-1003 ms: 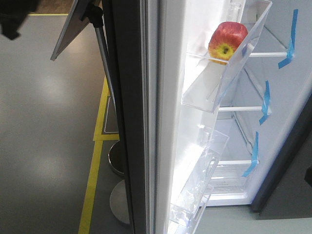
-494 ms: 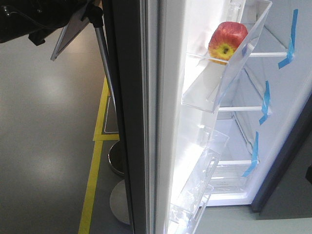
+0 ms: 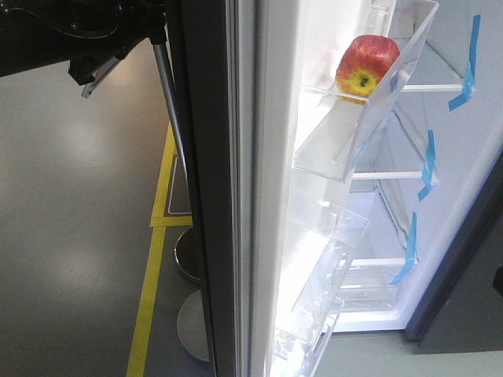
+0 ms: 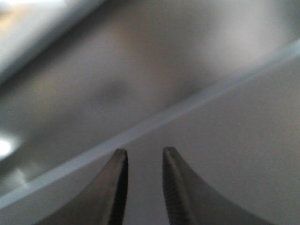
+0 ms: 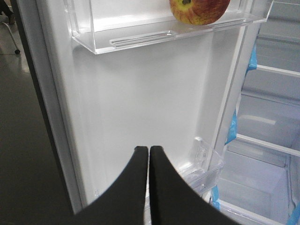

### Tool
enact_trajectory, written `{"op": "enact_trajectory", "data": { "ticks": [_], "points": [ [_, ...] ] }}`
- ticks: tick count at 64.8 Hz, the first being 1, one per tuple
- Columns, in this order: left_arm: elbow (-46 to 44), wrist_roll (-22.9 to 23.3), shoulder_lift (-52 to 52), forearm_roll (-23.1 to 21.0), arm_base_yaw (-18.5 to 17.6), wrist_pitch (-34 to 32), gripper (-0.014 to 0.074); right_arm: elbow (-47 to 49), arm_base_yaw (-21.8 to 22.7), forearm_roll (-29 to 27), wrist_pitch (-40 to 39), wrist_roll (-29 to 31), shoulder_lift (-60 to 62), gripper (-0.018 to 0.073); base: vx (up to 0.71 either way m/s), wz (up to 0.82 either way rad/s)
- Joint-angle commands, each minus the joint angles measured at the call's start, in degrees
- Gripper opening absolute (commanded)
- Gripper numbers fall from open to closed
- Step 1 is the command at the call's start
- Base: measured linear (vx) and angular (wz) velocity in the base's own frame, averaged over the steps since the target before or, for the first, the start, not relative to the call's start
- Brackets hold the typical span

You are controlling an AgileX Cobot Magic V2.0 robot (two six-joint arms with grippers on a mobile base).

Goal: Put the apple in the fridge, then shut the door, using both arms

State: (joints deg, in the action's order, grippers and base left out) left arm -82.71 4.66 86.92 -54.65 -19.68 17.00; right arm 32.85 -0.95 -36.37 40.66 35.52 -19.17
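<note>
1. The apple (image 3: 367,66) sits in the upper clear bin (image 3: 346,129) on the inside of the open door (image 3: 271,196), at about 1 o'clock in the front view. It rests against the bin's front wall, which keeps it from rolling out when the door swings.
2. The placing half of the task looks done; closing the door is what remains.
3. The right gripper (image 5: 149,152) faces the door's white inner lining from below the apple's bin, its jaws together and holding nothing. With the apple delivered, it has no reason to stay spread.
4. The left gripper (image 4: 144,157) points at a blurred grey surface crossed by a pale line, with its jaws a little apart and empty. What that surface is I cannot tell.
5. In the front view a black arm (image 3: 71,35) shows at 11 o'clock, on the dark outer side of the door; a likely position for pushing it shut.
6. The fridge (image 3: 440,196) shelves with blue tape (image 3: 427,166) stand open at 3 o'clock.
</note>
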Motion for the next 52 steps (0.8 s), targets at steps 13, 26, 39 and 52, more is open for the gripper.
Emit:
{"op": "enact_trajectory", "data": {
  "ticks": [13,26,39,52],
  "points": [
    [-2.17,-25.49,-1.76,-22.45,-0.28,2.13,0.0203,1.39,0.3,-1.65,-3.78,-0.04,-0.57,-0.0005,0.0,0.0],
    [-2.17,-29.15,-1.65,-26.74,-0.28,5.26,0.0203,1.39,0.3,-1.65,-3.61,-0.04,-0.57,-0.0005,0.0,0.0],
    [-2.17,-29.43,-1.65,-26.74,-0.28,8.08,0.0203,1.39,0.3,-1.65,-3.59,-0.04,-0.57,-0.0005,0.0,0.0],
    [-2.17,-29.59,-1.65,-28.13,-0.28,9.98,0.0203,1.39,0.3,-1.65,-3.46,-0.04,-0.57,-0.0005,0.0,0.0]
  ]
}}
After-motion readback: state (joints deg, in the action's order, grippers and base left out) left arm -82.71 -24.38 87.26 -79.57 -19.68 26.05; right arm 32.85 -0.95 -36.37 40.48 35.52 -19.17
